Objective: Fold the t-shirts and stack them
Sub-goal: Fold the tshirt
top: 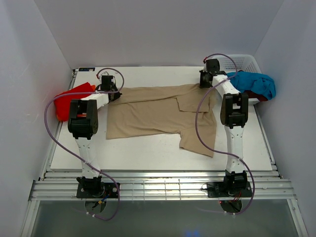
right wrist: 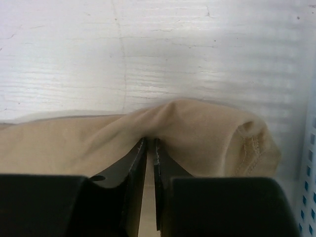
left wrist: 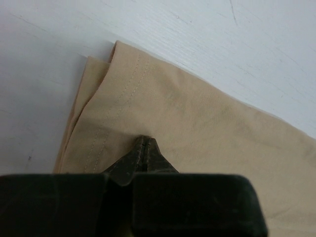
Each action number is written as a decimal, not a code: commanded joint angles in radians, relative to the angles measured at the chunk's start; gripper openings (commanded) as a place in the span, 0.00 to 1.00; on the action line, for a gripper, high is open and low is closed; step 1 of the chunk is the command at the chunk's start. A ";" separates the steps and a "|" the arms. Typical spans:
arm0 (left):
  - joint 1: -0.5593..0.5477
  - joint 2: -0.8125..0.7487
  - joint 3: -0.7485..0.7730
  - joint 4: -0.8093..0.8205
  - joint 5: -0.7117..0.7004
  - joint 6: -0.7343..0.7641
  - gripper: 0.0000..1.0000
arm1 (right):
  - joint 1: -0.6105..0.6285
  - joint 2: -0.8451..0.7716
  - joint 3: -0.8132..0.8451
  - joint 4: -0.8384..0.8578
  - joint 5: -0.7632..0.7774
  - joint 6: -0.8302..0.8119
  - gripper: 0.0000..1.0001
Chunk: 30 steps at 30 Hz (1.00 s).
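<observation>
Closest, left arm (top: 84,118) and right arm (top: 233,111) reach to the tan t-shirt (top: 148,116) spread mid-table; red t-shirt (top: 69,101) at 9 o'clock, turquoise t-shirt (top: 252,84) at 2. Left wrist: left gripper (left wrist: 143,143) clamped on tan cloth. Right wrist: right gripper (right wrist: 150,143) narrowly open over bunched tan cloth

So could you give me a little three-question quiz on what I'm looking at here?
1. True or false: the tan t-shirt lies inside the white basket.
2. Pick one: the topmost cloth draped over that basket is A) turquoise, B) yellow, C) black.
3. Fill in: the left gripper is shut on the ___ t-shirt.

Key
1. False: it lies spread on the table.
2. A, the turquoise t-shirt.
3. Tan.
</observation>
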 commanded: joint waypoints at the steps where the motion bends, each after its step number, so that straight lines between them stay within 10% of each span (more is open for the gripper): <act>1: 0.011 0.019 0.023 -0.056 -0.027 0.023 0.00 | -0.013 -0.082 -0.068 0.135 -0.135 -0.021 0.18; 4: 0.011 -0.044 0.009 0.016 -0.016 0.038 0.02 | -0.013 -0.276 -0.235 0.267 -0.098 -0.027 0.20; 9: 0.006 -0.176 -0.014 0.116 -0.021 0.070 0.57 | -0.006 -0.622 -0.510 0.400 -0.051 -0.061 0.28; 14: -0.014 -0.335 -0.072 0.167 -0.047 0.087 0.74 | 0.024 -0.843 -0.691 0.253 0.060 -0.081 0.37; 16: -0.026 -0.415 -0.135 0.154 -0.050 0.087 0.59 | 0.030 -0.898 -0.760 0.207 0.092 -0.057 0.21; 18: -0.029 -0.493 -0.189 0.134 -0.041 0.068 0.04 | 0.038 -0.929 -0.876 0.157 0.098 -0.015 0.08; 30: -0.066 -0.898 -0.756 0.085 -0.030 -0.038 0.00 | 0.152 -1.037 -1.257 0.156 0.130 0.089 0.08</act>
